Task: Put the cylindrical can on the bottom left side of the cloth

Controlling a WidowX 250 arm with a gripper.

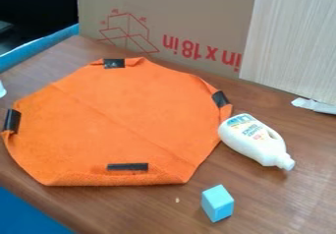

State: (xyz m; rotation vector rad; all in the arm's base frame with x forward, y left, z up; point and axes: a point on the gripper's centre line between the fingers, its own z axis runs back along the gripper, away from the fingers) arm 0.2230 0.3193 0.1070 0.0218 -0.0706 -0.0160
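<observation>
A cardboard box (190, 12) stands behind the brown wood-grained surface (144, 211). The orange cloth (125, 115) spans the frame's left and centre, its edges folded, four black strips (128, 167) around its rim. Just beside its right edge lies a white handled bottle (253, 139); a light-blue block (217, 203) sits lower right. I cannot tell the end effector's state.

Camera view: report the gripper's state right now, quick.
Gripper: cannot be told, whether open, closed or holding something.
</observation>
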